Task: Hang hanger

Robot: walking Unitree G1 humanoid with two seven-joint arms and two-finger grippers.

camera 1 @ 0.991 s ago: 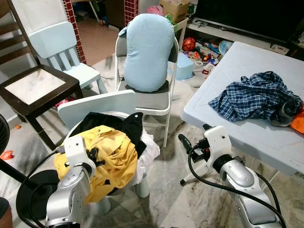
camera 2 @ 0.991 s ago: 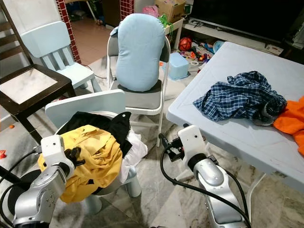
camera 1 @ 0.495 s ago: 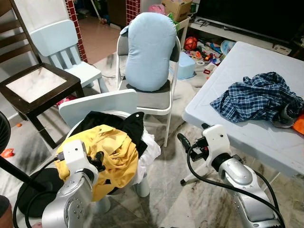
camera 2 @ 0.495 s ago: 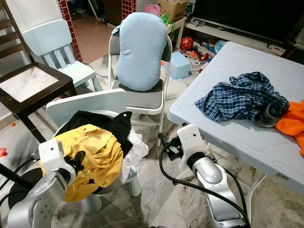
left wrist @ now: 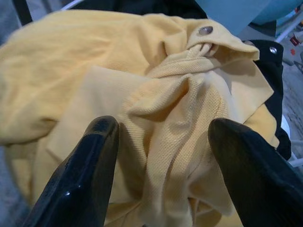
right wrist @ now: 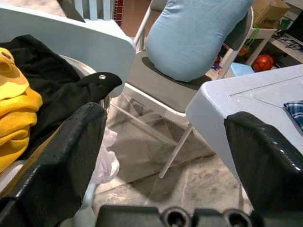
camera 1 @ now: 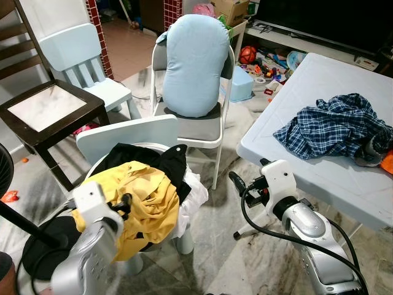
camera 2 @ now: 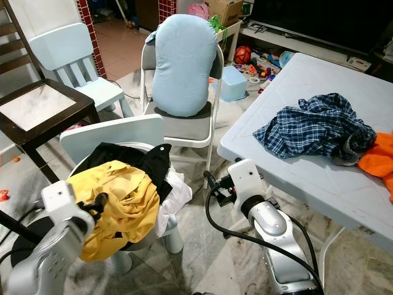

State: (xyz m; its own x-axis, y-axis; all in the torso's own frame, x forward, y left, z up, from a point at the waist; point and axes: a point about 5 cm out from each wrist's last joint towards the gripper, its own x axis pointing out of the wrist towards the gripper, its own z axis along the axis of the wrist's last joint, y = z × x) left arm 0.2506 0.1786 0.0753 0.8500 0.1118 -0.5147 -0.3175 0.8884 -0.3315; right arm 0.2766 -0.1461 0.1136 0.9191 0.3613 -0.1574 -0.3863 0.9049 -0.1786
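The left gripper (left wrist: 158, 156) is hanging with its jaws spread wide and gripping nothing, the 2 fingers (left wrist: 90, 161) straddling a bunched fold of the yellow shirt (camera 1: 144, 206) lying directly ahead of them on the pile in the round basket (camera 1: 190, 203); no hanger can be made out anywhere, so where it is lying I cannot tell. The right gripper (right wrist: 161, 156) is also standing wide open and empty, pointing past the basket toward the folding chair (camera 2: 184, 132), well apart from the yellow shirt; the left arm is judged the nearer 1 for digging into the pile.
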